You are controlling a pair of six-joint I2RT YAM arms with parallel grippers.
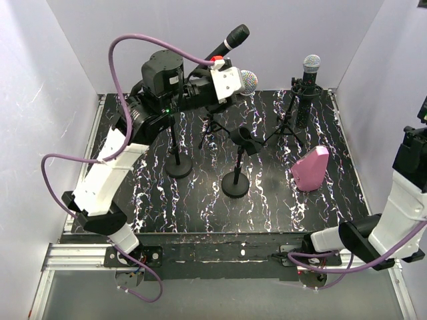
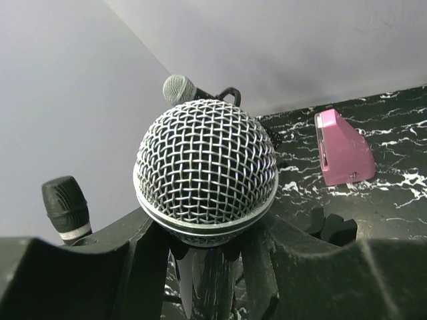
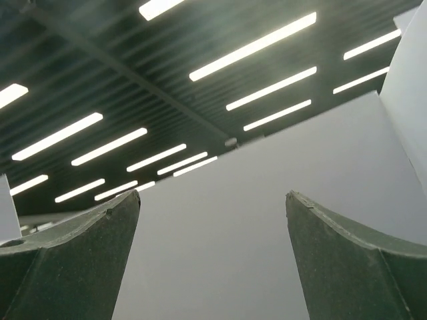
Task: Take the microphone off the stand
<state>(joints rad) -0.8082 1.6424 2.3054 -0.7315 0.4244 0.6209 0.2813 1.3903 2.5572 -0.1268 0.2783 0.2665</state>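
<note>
My left gripper (image 1: 233,81) is shut on the handle of a microphone with a silver mesh head (image 1: 249,81) and holds it high above the table. In the left wrist view the mesh head (image 2: 205,170) fills the middle, just above my left gripper (image 2: 207,250). Below it a round-base stand (image 1: 235,183) carries an empty black clip (image 1: 245,140), apart from the held microphone. My right gripper (image 3: 213,213) is open and empty and points up at the ceiling; its arm (image 1: 408,193) rises at the right edge.
A silver-headed microphone (image 1: 311,65) sits on a tripod stand at the back right. A black microphone (image 1: 230,40) leans on a tripod stand at the back. A second round-base stand (image 1: 178,167) stands at the left. A pink wedge-shaped box (image 1: 311,169) is at the right.
</note>
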